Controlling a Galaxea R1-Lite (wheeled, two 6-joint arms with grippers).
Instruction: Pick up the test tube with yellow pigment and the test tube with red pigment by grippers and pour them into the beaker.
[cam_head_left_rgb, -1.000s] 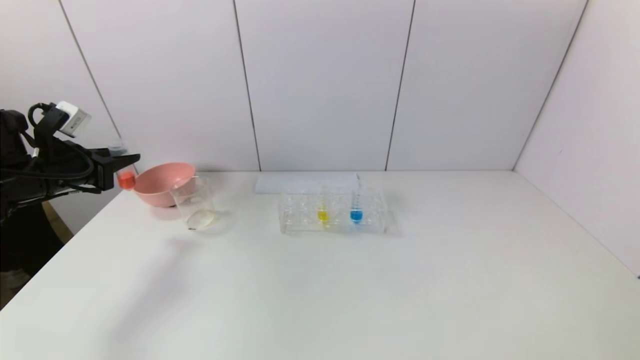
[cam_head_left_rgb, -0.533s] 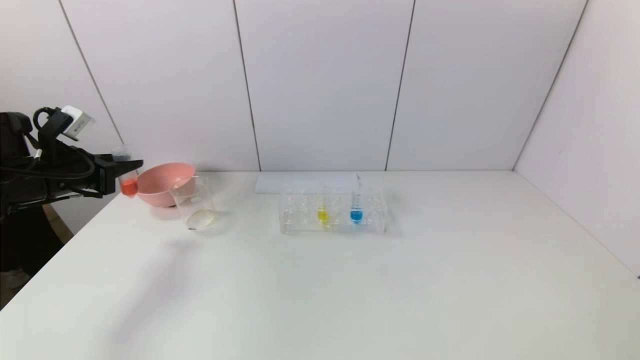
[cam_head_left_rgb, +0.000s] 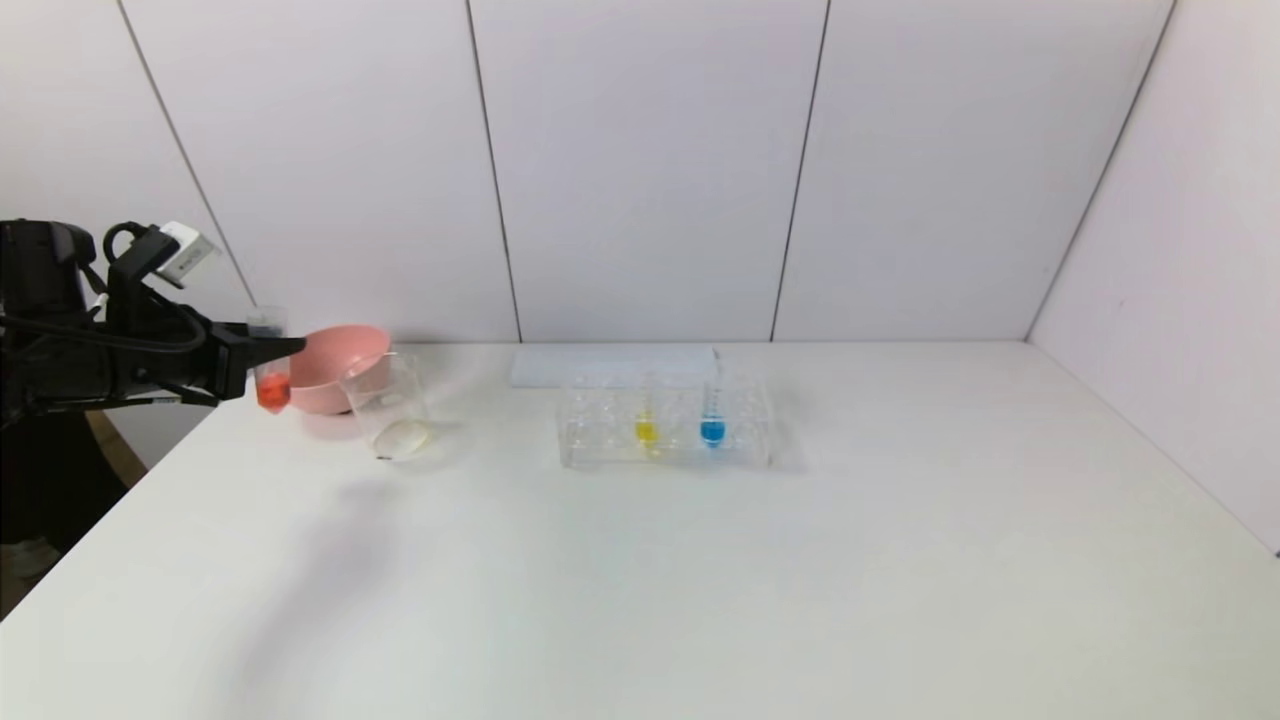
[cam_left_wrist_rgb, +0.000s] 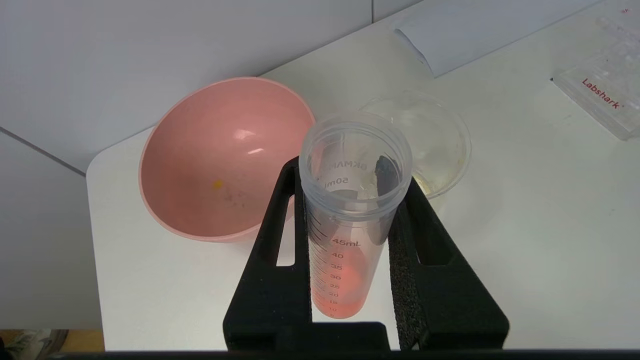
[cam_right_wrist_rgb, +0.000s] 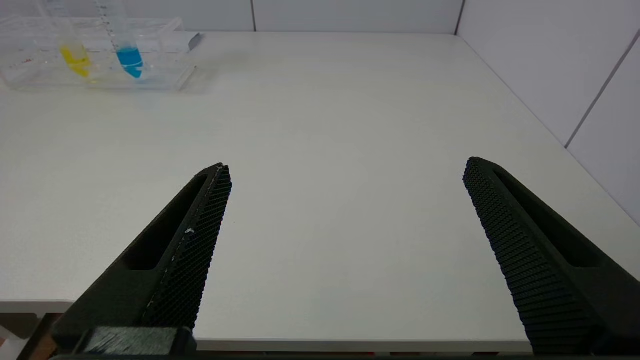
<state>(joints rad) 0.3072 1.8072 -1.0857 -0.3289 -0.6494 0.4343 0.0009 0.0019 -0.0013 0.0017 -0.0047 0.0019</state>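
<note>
The test tube with red pigment (cam_head_left_rgb: 271, 385) hangs nearly upright above the table's far left corner, a little orange-red liquid at its base. My left gripper (cam_head_left_rgb: 268, 350) is shut on its upper part. In the left wrist view the black fingers (cam_left_wrist_rgb: 280, 260) clamp the graduated tube (cam_left_wrist_rgb: 345, 260) on both sides, mouth up. The beaker (cam_head_left_rgb: 388, 405) stands on the table right of the held tube, past the pink bowl. The test tube with yellow pigment (cam_head_left_rgb: 646, 425) stands in the clear rack (cam_head_left_rgb: 600, 440). My right gripper (cam_right_wrist_rgb: 347, 165) is open over the table's near edge, holding nothing.
A pink bowl (cam_head_left_rgb: 335, 365) sits behind and left of the beaker, close to the held tube. A blue-liquid tube (cam_head_left_rgb: 712, 425) stands beside the yellow one in the rack. A flat white sheet (cam_head_left_rgb: 610, 365) lies behind the rack. Walls close the back and right.
My left gripper has moved right and slightly down toward the bowl and beaker with the red tube, which has swung from tilted to nearly upright.
</note>
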